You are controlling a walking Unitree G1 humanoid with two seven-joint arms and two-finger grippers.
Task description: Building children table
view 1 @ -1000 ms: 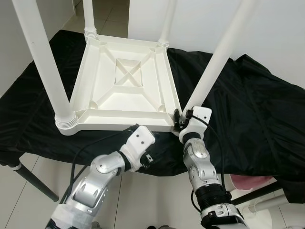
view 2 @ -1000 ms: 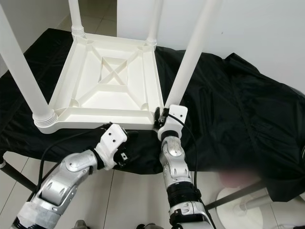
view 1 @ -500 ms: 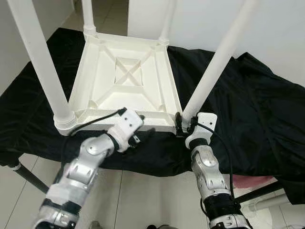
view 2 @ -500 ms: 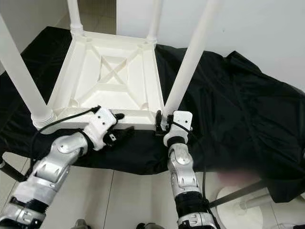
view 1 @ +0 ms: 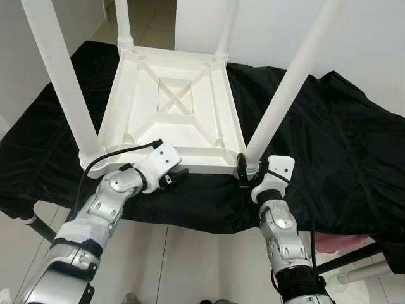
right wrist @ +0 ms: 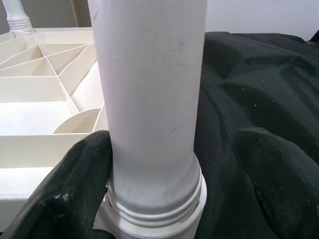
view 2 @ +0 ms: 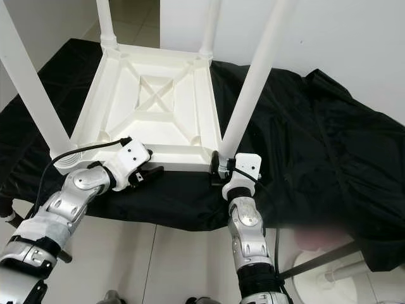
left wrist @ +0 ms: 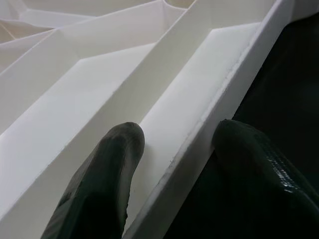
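I see a crumpled black cloth (view 1: pixel 329 133) covering the bench, its folds catching a dull sheen, with pale tiled floor (view 1: pixel 190 266) below and a white wall (view 1: pixel 380 44) behind. On the cloth lies the white plastic children's table (view 1: pixel 171 120), upside down, so its smooth ribbed underside with a crossed square in the middle faces up. Four round tube legs stand from its corners. The near-right leg (view 1: pixel 288 88) ends in a ridged collar at the corner socket. My right gripper (right wrist: pixel 159 199) sits at that collar, one matte black finger touching the tube, the other standing off over the cloth, so it is wide. My left gripper (left wrist: pixel 174 159) straddles the table's near rim, one finger inside the tray, one outside, not pinched.
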